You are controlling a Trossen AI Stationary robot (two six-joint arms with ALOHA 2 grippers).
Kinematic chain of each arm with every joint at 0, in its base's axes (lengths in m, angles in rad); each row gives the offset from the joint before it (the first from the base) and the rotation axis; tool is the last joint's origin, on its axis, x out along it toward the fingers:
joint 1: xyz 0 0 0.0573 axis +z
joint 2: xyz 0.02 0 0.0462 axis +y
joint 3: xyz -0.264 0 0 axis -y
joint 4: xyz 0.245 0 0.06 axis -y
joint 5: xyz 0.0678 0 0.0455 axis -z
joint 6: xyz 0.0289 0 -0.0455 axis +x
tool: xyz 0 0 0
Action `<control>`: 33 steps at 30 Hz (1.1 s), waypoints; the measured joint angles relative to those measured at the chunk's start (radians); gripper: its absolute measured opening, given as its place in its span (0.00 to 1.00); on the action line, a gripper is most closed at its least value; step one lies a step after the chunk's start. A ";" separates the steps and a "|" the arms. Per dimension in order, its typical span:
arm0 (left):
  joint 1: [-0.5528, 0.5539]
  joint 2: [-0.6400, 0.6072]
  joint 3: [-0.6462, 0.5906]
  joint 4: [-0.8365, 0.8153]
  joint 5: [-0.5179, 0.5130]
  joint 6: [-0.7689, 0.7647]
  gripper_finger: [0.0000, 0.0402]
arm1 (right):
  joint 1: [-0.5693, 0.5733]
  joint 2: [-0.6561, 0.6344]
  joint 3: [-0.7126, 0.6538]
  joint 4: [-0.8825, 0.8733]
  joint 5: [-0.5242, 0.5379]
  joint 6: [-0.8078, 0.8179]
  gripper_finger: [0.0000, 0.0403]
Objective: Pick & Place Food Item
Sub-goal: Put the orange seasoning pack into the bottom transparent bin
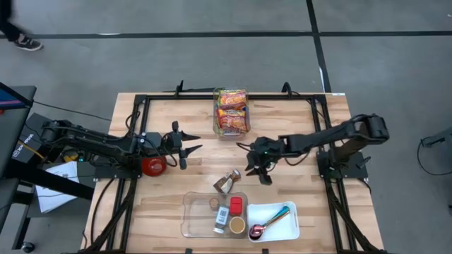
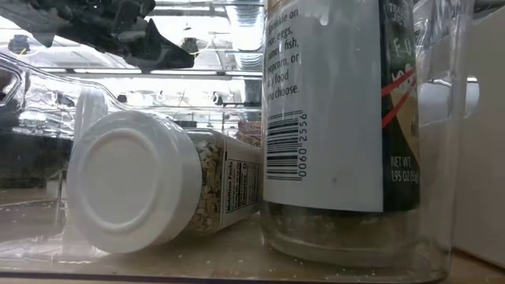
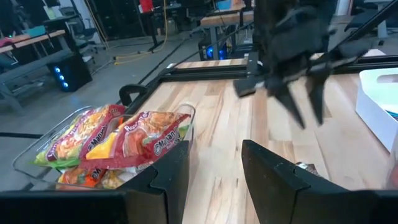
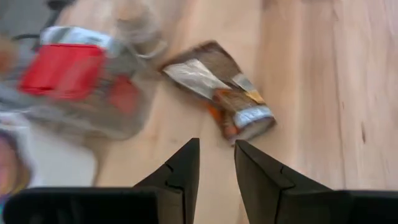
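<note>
On my worktop [image 1: 169, 212], the snack bin [image 1: 232, 111] sits far side. My right tool [image 1: 257, 169], narrow and empty, hovers beside the small foil packet [image 4: 219, 92]: light, crinkly, slippery; I'd pinch its middle. Left tool [image 1: 185, 144] waits part-open, empty.

Even, bright overhead light falls on the wooden table [image 1: 176, 204], with soft, short shadows. Beside the spice pouch [image 4: 219, 91], the clear bin [image 4: 74, 87] is motion-blurred. Glare whitens the room behind the 2 jars [image 2: 158, 189]
</note>
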 joint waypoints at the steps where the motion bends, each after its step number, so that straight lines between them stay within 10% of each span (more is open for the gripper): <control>1: 0.000 0.000 0.000 0.001 0.000 0.000 0.35 | -0.010 0.021 -0.005 0.018 -0.001 0.018 0.24; 33: 0.002 0.000 0.000 0.026 -0.005 -0.029 0.35 | -0.066 0.208 -0.161 0.506 -0.089 0.411 0.24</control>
